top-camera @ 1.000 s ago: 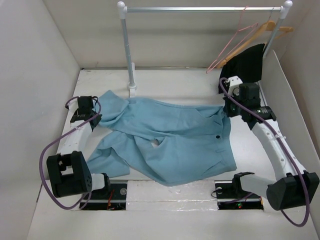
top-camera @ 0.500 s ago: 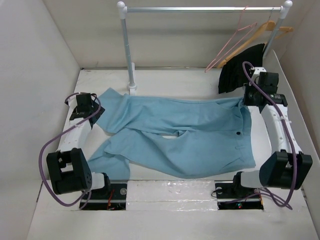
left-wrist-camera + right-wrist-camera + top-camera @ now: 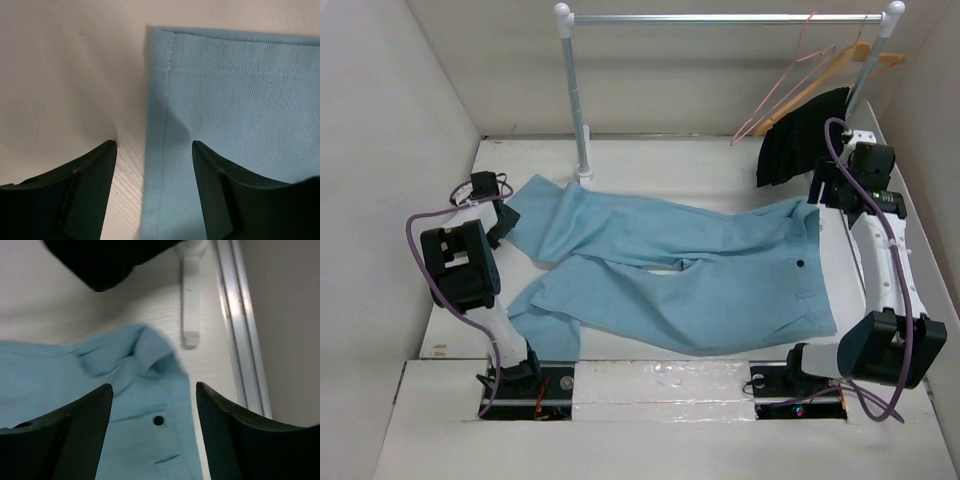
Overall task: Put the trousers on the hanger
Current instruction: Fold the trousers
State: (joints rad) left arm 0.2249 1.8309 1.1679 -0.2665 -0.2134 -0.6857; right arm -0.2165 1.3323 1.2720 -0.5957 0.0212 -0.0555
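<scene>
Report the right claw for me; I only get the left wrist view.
Observer: The right claw is open above the trousers, near their button.
Operator: Give me the trousers' layout.
Observer: They lie spread flat on the table, legs to the left, waist to the right.
Operator: Locate a hanger.
Observer: A wooden hanger hangs at the right end of the rail, with a black garment below it.

Left claw hovers low and right claw high, jaws spread apart.
</scene>
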